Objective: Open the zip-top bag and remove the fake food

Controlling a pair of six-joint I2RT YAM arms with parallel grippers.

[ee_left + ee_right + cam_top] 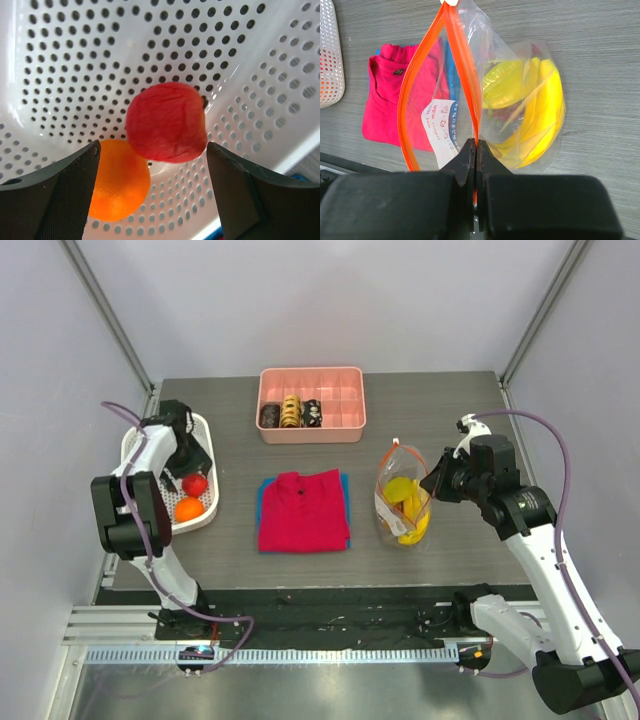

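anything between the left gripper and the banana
The bag around the banana, its mouth held open by the right gripper. The folded shirt lies flat between it and the left gripper.

A high camera at the near edge looks down on the whole desk (pixel 230 420). The left wrist view sits close above the white basket (pixel 75 50). The right wrist view faces the zip-top bag (pixel 485 100) up close. The high view takes in both.

The left gripper (pixel 152 147) is held wide open, pointed down. The right gripper (pixel 476 147) is clamped shut on the zip-top bag (pixel 515 55) at its edge.
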